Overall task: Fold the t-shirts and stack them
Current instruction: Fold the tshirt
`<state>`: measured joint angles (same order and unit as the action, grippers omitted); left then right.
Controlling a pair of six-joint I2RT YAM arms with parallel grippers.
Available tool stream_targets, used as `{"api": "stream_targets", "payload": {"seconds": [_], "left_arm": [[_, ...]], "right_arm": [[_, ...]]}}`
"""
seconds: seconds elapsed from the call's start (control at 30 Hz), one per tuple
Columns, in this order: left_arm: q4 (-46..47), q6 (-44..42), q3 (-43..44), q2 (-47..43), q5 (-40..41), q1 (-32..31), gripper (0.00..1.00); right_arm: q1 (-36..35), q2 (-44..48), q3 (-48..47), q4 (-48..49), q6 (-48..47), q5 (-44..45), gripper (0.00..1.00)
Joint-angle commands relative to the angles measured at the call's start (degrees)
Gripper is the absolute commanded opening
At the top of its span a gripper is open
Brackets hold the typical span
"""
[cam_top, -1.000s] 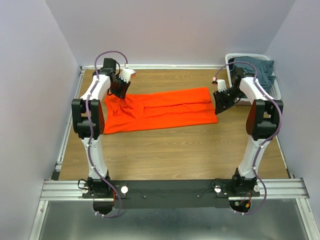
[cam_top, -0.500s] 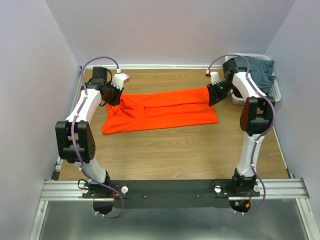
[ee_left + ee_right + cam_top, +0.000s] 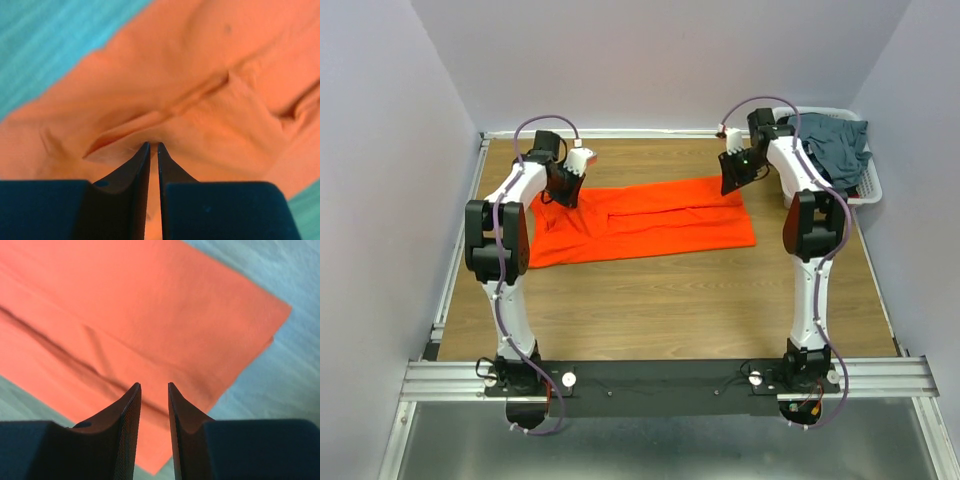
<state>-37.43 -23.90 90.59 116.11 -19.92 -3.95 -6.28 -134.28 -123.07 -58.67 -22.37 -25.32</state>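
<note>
While L end effector (image 3: 154, 145) nearly shut above orange t-shirt (image 3: 650, 218) fold, R end effector (image 3: 154, 385) narrow-open over corner.

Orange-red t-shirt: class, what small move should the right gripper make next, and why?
Probably lower the right gripper onto the orange-red t-shirt and close. Its jaws stand apart above the shirt's right end with no cloth between them, while the left gripper has its jaws nearly together at a raised fold on the left end. Both ends likely need holding.

Plain orange-red t-shirt (image 3: 650, 218) beneath the black-fingered right gripper (image 3: 154, 386) — slate blue-grey shirts (image 3: 835, 145) in a white slatted basket (image 3: 872, 186) to that gripper's right; brown wood-grain table (image 3: 670, 300) around.
</note>
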Motion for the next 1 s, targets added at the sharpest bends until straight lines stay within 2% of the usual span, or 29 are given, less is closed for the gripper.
{"api": "stream_targets", "payload": {"seconds": [0.0, 0.17, 0.3, 0.5, 0.53, 0.7, 0.73, 0.77, 0.87, 0.9, 0.97], "left_arm": [[0.6, 1.7, 4.9, 4.9, 1.5, -0.5, 0.19], [0.9, 2.5, 7.4, 8.2, 2.6, -0.5, 0.21], [-1.1, 2.5, 13.8, 11.3, 3.0, -0.5, 0.22], [-4.6, 1.7, 23.8, 19.0, 3.0, -0.5, 0.21], [-5.0, 1.5, 25.4, 20.1, 2.8, -0.5, 0.21], [-10.3, 1.0, 43.0, 25.7, 1.9, -0.5, 0.2], [-10.5, 1.1, 44.3, 25.1, 1.5, -0.5, 0.2], [-9.8, 1.6, 44.4, 21.8, 1.1, -0.4, 0.23], [-6.8, 1.9, 34.5, 13.4, 0.2, -0.3, 0.26], [-4.7, 2.1, 26.3, 7.0, -0.5, -0.4, 0.26], [-3.4, 3.4, 18.4, 1.5, 0.0, -0.4, 0.22]], "right_arm": [[-1.7, -4.1, -2.3, 2.9, 1.5, 1.0, 0.36], [-2.6, -7.2, -2.4, 6.1, 1.5, 3.9, 0.36], [-2.8, -7.0, 0.8, 6.3, -0.2, 6.2, 0.35], [-2.7, 2.9, 18.0, 8.9, -3.4, 9.2, 0.34], [-2.8, 4.5, 24.0, 8.8, -3.6, 9.2, 0.34], [-5.5, 19.1, 42.6, 8.8, -5.8, 7.1, 0.32], [-6.2, 21.2, 44.3, 7.8, -6.0, 6.2, 0.32], [-6.3, 23.0, 46.0, 6.9, -6.0, 3.6, 0.32], [-6.2, 27.8, 44.7, 4.9, -5.5, 3.3, 0.34], [-6.2, 28.6, 43.0, 4.8, -5.2, 4.7, 0.34], [-6.2, 29.1, 41.2, 4.9, -5.4, 5.2, 0.36]]}}
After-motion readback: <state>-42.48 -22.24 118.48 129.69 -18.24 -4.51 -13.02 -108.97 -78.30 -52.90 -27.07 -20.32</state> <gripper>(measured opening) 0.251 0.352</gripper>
